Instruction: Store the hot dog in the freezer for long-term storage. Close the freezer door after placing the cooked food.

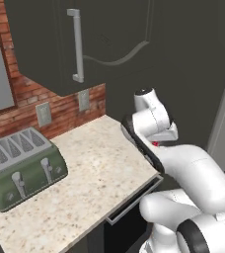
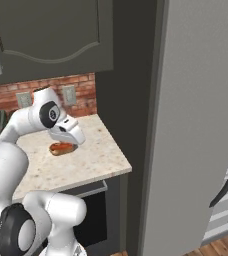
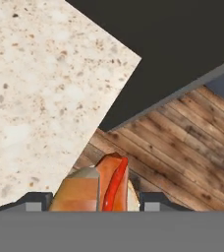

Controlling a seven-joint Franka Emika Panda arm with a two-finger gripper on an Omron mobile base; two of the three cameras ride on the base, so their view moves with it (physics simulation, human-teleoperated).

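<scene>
The hot dog (image 2: 62, 148), a tan-orange bun with a red sausage, hangs well above the speckled counter (image 2: 93, 160) near its front right part. My gripper (image 2: 64, 144) is shut on it from above. In the hand view the hot dog (image 3: 101, 184) sits between my two dark fingertips (image 3: 35, 201), over the counter's corner and the floor. A tall flat grey refrigerator panel (image 2: 201, 125) rises to the right of the counter. White freezer shelves (image 2: 225, 210) and a dark bar handle (image 2: 227, 182) show past its lower right edge. I cannot tell which door the handle belongs to.
A green toaster (image 1: 23, 168) stands at the counter's left. A dark upper cabinet (image 1: 60, 39) with a metal handle hangs over the counter. A closed black-fronted appliance with a bar handle stands under the counter edge. Wood floor (image 3: 182, 142) lies beyond the counter corner.
</scene>
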